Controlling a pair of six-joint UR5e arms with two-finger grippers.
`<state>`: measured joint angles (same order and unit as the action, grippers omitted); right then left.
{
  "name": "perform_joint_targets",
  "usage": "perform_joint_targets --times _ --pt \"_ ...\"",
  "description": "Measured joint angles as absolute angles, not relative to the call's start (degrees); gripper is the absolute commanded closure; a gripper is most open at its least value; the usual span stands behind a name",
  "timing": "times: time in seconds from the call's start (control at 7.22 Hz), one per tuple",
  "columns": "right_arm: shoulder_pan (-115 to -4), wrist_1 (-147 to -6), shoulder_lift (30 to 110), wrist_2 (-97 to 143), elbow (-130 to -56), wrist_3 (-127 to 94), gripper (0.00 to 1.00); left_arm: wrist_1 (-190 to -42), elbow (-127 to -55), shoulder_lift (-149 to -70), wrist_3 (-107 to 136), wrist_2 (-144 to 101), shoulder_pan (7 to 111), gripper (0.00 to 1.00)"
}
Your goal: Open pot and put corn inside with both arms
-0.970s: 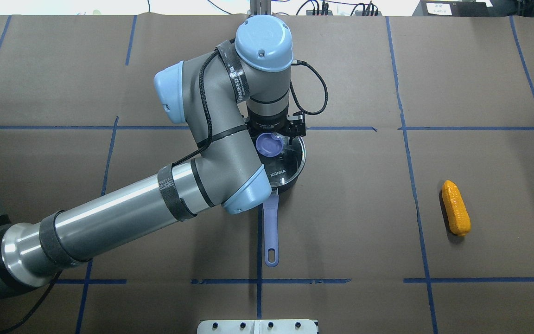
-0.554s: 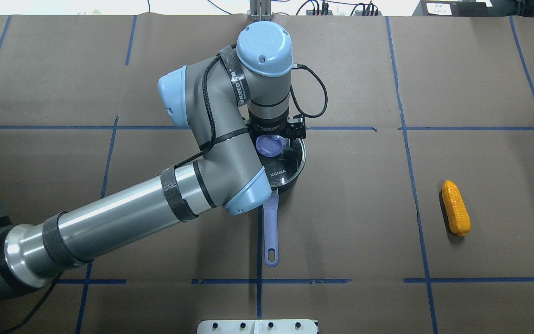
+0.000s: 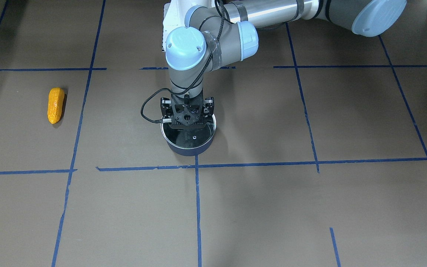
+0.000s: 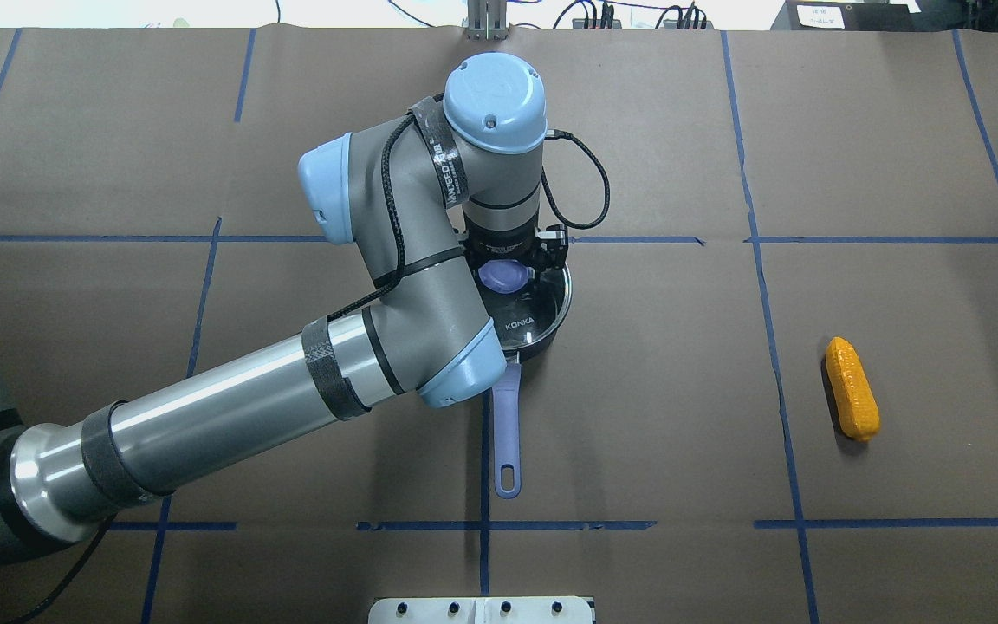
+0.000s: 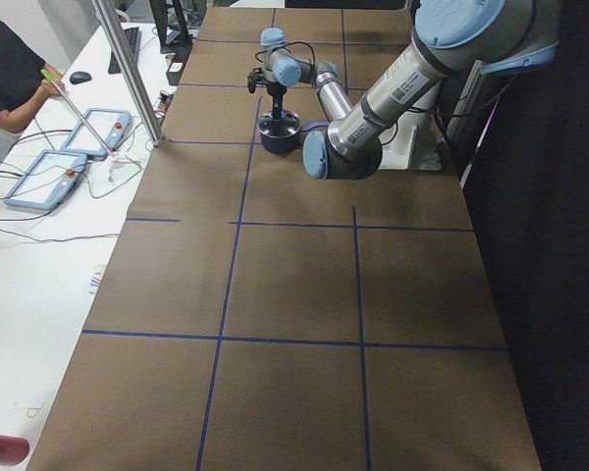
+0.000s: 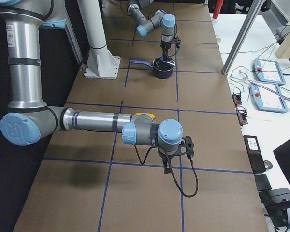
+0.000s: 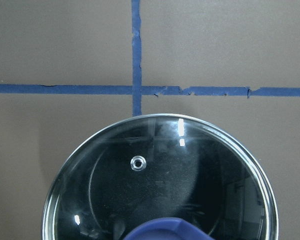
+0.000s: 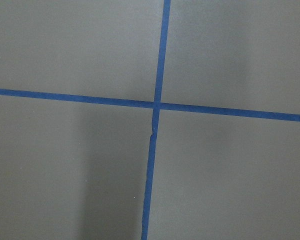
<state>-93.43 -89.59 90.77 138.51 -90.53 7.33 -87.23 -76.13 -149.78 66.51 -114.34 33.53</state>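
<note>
The dark-blue pot (image 4: pixel 548 325) stands mid-table with its lavender handle (image 4: pixel 508 433) pointing toward my base. The glass lid (image 7: pixel 160 185) sits on it, and its purple knob (image 4: pixel 503 276) is partly under my left wrist. My left gripper (image 3: pixel 187 126) points straight down over the knob, its jaws open on either side of it. The yellow-orange corn (image 4: pixel 852 387) lies on the paper far to the right, also seen in the front-facing view (image 3: pixel 55 105). My right gripper (image 6: pixel 167 164) hangs over bare paper near the corn; I cannot tell if it is open or shut.
Brown paper with blue tape lines covers the table. The white base mount (image 4: pixel 482 609) is at the near edge. A side table with control pendants (image 5: pixel 64 167), a metal post (image 5: pixel 128 69) and an operator (image 5: pixel 5 69) lie beyond the far edge.
My left wrist has come down only very slightly over the lid. Pot, lid and corn have not moved.
</note>
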Motion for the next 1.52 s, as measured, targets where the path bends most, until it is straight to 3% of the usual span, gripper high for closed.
perform_joint_targets --times 0.69,1.52 --pt "-93.35 -89.59 90.65 138.6 -90.61 7.26 0.0 -83.2 -83.37 -148.46 66.51 -114.68 35.95 0.79" --pt "-91.78 -89.04 88.04 138.22 -92.62 7.13 0.0 -82.73 -106.89 -122.28 56.63 -117.39 42.54 0.75"
